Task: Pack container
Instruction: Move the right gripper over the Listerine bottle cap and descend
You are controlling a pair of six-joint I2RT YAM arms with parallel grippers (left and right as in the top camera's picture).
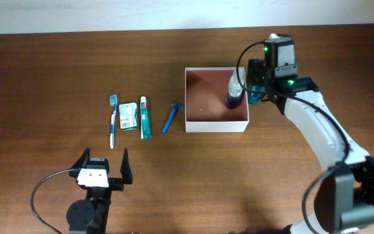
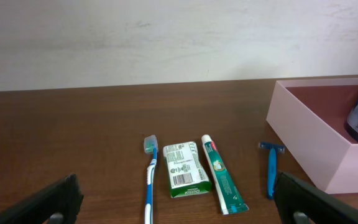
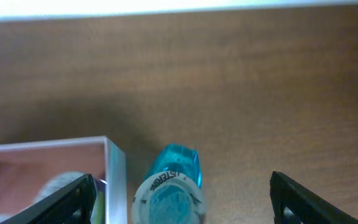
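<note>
Container [image 1: 216,126] holds a dark bottle [image 1: 234,96] at 3 o'clock; I see the right end effector [image 3: 181,179] spread astride a teal bottle [image 3: 174,167], the left end effector [image 1: 105,155] spread too.

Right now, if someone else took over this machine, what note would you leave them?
Left gripper: open, empty.
Right gripper: open around a teal bottle just outside the container's right wall.
Done: dark bottle is in the container.
Left: teal bottle, razor, toothpaste, green-white packet and toothbrush, all on the table.
</note>
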